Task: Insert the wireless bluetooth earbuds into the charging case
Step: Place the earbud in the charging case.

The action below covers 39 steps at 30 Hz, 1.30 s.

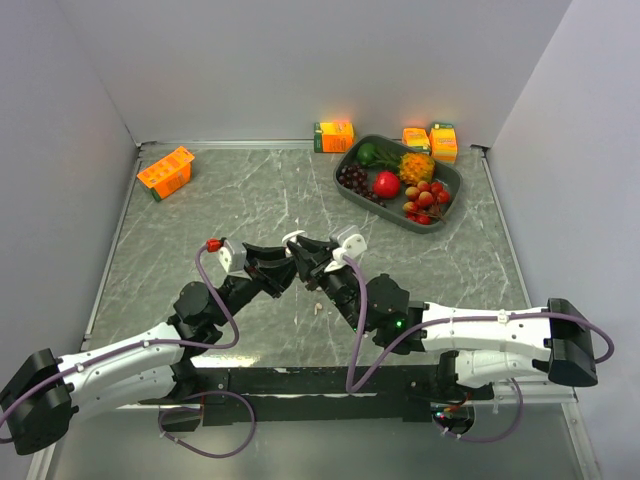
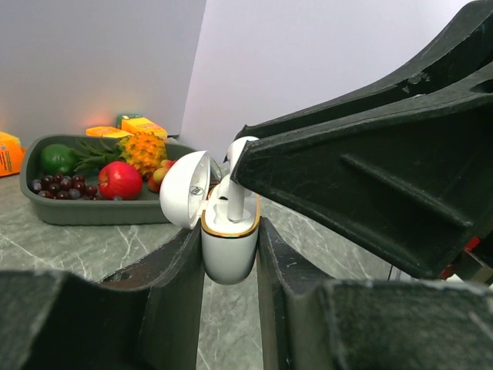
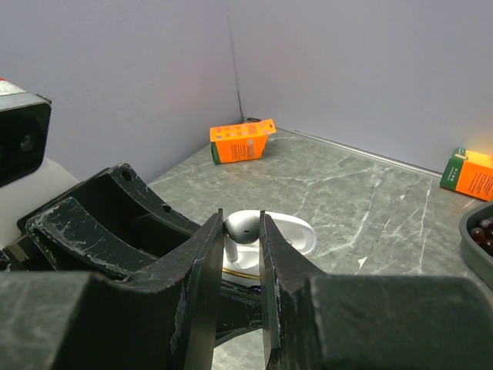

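My left gripper (image 2: 229, 235) is shut on the white charging case (image 2: 229, 250), which has a gold rim. The case is upright with its lid (image 2: 183, 189) swung open to the left. My right gripper (image 3: 241, 225) is shut on the round head of a white earbud (image 3: 242, 227). The earbud's stem (image 2: 236, 199) points down into the open case (image 3: 243, 264). In the top view both grippers meet at mid-table, the left gripper (image 1: 280, 262) under the case (image 1: 295, 238) and the right gripper (image 1: 310, 256) beside it. A tiny pale piece (image 1: 318, 307), possibly another earbud, lies on the table nearer the bases.
A dark tray (image 1: 452, 188) of fruit stands at the back right. An orange carton (image 1: 165, 172) lies at the back left. Another (image 1: 334, 135) stands by the rear wall, and two more cartons (image 1: 431, 141) stand behind the tray.
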Each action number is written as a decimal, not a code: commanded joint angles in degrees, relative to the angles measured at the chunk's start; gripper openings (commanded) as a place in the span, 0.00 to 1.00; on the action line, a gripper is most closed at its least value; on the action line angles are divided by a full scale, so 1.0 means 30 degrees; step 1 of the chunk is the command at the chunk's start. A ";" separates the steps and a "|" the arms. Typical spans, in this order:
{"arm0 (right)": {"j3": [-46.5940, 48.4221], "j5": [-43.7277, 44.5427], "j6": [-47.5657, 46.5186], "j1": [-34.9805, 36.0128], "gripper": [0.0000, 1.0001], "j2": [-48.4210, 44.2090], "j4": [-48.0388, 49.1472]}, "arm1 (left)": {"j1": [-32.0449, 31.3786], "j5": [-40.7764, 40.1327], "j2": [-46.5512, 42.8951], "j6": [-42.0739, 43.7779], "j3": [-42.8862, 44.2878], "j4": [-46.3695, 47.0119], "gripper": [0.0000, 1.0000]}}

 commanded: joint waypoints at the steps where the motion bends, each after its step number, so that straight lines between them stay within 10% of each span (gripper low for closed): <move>1: 0.1014 0.0369 -0.0299 0.0175 0.00 0.0143 0.0738 | 0.0020 0.0258 -0.0233 -0.0299 0.0674 0.0961 0.01; 24: 0.1306 0.0720 0.0139 0.0176 0.00 0.0465 -0.0550 | -0.0009 0.0258 -0.0321 -0.0270 0.0557 0.1253 0.01; 39: 0.1687 0.0750 0.0520 0.0146 0.27 0.0143 -0.1604 | -0.0009 0.0053 -0.0468 -0.0036 0.0586 0.1019 0.01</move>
